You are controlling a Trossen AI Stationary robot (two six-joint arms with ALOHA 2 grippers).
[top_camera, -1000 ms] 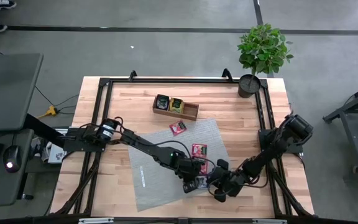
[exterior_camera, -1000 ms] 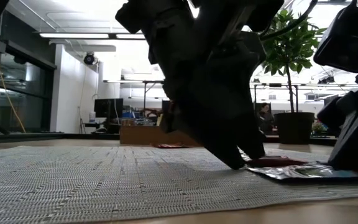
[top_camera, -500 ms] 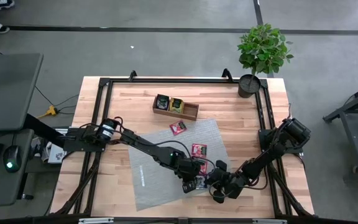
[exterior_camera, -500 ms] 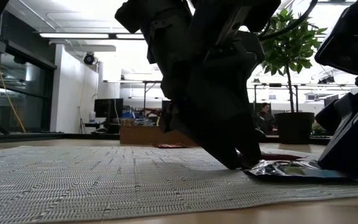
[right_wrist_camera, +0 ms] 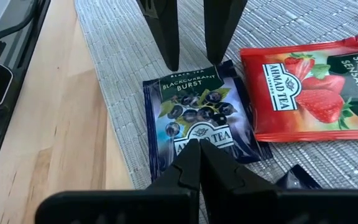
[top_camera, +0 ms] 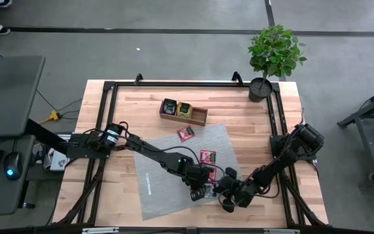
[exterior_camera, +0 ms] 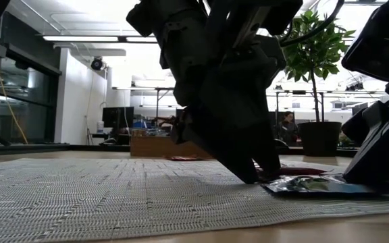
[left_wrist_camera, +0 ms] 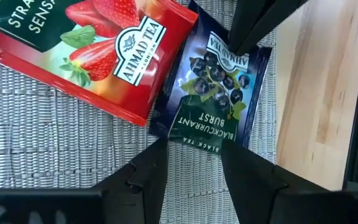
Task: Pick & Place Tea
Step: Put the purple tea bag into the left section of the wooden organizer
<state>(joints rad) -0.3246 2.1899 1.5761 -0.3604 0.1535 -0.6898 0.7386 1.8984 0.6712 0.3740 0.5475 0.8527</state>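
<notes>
Tea sachets (top_camera: 176,108) fill two tray (top_camera: 200,117) compartments, third bare; left gripper (left_wrist_camera: 193,152) parted, right gripper (right_wrist_camera: 197,151) closed.

dark blue sachet (right_wrist_camera: 197,121), red strawberry sachet (right_wrist_camera: 316,87), grey mat (right_wrist_camera: 135,43)

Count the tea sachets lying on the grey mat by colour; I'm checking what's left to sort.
Red sachets: 3
Dark blackcurrant sachet: 1
Total: 4 in plain view
</notes>
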